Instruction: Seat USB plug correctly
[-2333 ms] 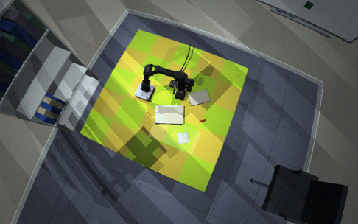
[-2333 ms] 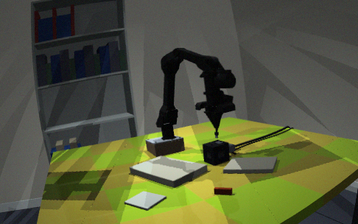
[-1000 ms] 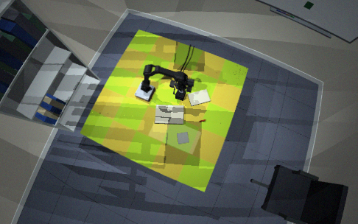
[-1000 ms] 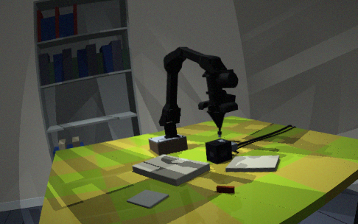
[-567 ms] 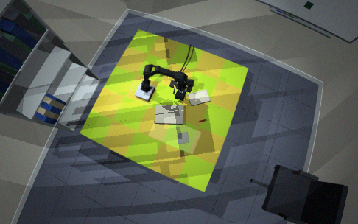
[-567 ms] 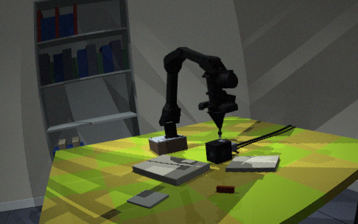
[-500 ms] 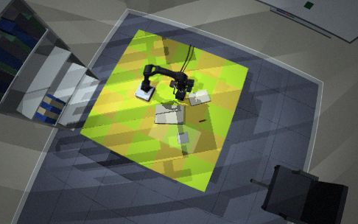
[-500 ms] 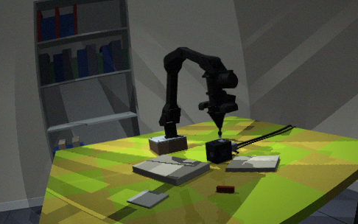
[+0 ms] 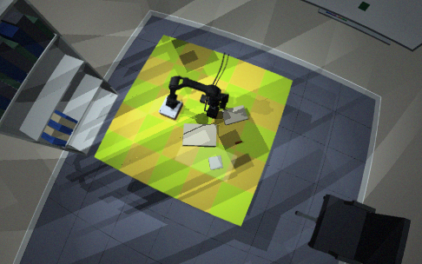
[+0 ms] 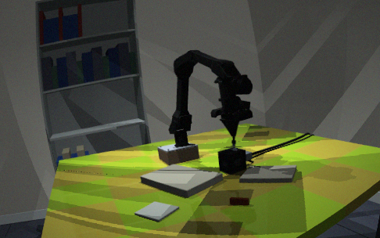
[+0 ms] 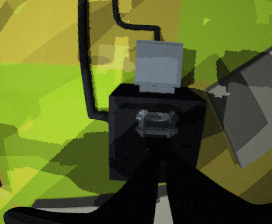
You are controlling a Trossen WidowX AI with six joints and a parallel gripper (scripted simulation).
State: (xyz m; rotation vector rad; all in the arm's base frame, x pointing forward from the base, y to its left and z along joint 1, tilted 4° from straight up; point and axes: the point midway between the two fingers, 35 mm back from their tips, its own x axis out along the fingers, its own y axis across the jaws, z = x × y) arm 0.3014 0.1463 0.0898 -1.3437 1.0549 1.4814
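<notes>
The black power cube [image 10: 231, 162] [image 11: 127, 160] stands on the table. The silver-rimmed socket [image 11: 157, 134] shows on its top face in the wrist view. My gripper [image 10: 234, 137] [image 11: 161, 159] is upright over the cube, shut on the small dark USB plug [image 10: 234, 142]. The plug points down just over the cube's top in the exterior view. The fingertips and plug are very dark in the wrist view, so the plug's metal tip, its facing and whether it touches the socket cannot be told.
A grey block plug [image 11: 159, 65] with a black cable sits against the cube's side; another cable meets the cube. A grey slab [image 9: 235, 115] [image 10: 268, 174], a larger pale slab [image 9: 200, 135] [image 10: 180, 178], a thin white square [image 9: 215, 162] [image 10: 156, 210] and a red block [image 10: 239, 201] lie nearby.
</notes>
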